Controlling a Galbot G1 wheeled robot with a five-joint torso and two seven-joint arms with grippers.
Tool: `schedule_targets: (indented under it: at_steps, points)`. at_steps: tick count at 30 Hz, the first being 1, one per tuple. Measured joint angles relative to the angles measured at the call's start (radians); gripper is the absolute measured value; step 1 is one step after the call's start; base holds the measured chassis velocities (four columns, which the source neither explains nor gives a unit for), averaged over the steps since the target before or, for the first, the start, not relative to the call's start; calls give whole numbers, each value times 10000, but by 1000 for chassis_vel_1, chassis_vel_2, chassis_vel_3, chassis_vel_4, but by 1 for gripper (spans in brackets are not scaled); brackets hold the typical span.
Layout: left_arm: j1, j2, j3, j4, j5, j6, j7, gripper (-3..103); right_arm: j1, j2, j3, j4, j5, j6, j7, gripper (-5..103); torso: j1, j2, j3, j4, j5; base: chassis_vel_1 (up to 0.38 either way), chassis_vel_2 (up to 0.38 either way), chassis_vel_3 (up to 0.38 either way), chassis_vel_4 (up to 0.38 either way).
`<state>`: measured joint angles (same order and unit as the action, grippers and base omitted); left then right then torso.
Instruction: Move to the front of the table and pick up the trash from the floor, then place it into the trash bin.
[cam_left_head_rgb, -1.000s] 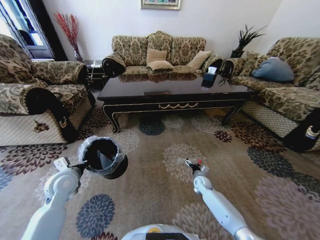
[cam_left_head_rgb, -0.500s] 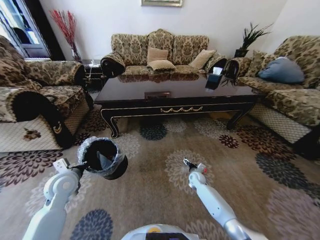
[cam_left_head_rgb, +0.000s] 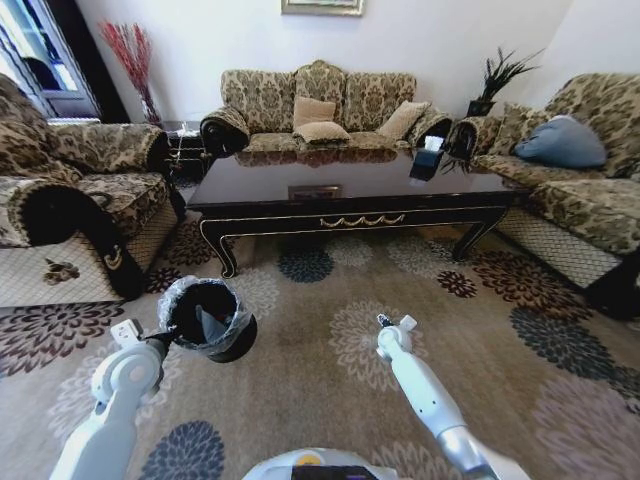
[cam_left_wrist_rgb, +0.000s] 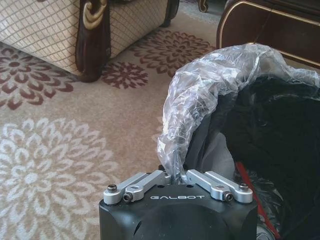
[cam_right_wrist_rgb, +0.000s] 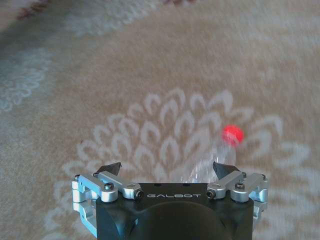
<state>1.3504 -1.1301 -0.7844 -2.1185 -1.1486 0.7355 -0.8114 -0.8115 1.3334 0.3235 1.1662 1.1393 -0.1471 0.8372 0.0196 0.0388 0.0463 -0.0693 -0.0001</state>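
One clear plastic bottle with a red cap (cam_right_wrist_rgb: 220, 150) lies blurry, half hidden between the right gripper's (cam_right_wrist_rgb: 167, 172) wide-apart fingers. The left gripper (cam_left_wrist_rgb: 178, 176) pinches the small round black bin's (cam_left_head_rgb: 207, 318) crinkly bag rim above bare carpet.

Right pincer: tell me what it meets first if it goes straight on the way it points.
Probably the clear bottle with the red cap, lying on the carpet just ahead of the open right pincer. Depth is unclear, and the bottle sits nearer one fingertip, so the pincer might touch carpet beside it.
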Motion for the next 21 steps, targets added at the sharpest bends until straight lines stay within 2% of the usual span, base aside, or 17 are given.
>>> schedule_targets:
  at_steps: [4, 11, 17, 18, 21]
  points:
    - [123, 1, -50, -73, 37, 0, 3, 2, 304, 472, 488, -551, 252, -6, 397, 100, 0, 0, 0, 1, 1, 0, 0, 0, 0]
    - [243, 10, -153, -164, 53, 0, 13, 2, 633, 854, 1063, -1478, 255, 20, 419, 100, 0, 0, 0, -1, 1, 0, 0, 0, 0]
    - [290, 31, -224, -170, 49, 0, 24, 2, 841, 871, 1324, -2300, 205, 32, -230, 100, 1, 0, 0, -2, 1, 0, 0, 0, 0]
    - [290, 31, -225, -170, 50, 0, 24, 2, 879, 849, 1348, -2468, 187, -3, -366, 103, 1, 0, 0, -2, 1, 0, 0, 0, 0]
    - [273, 21, -193, -150, 63, 0, 27, 2, 966, 835, 1401, -2815, 81, -58, -627, 100, 1, 0, 0, -2, 2, 0, 0, 0, 0]
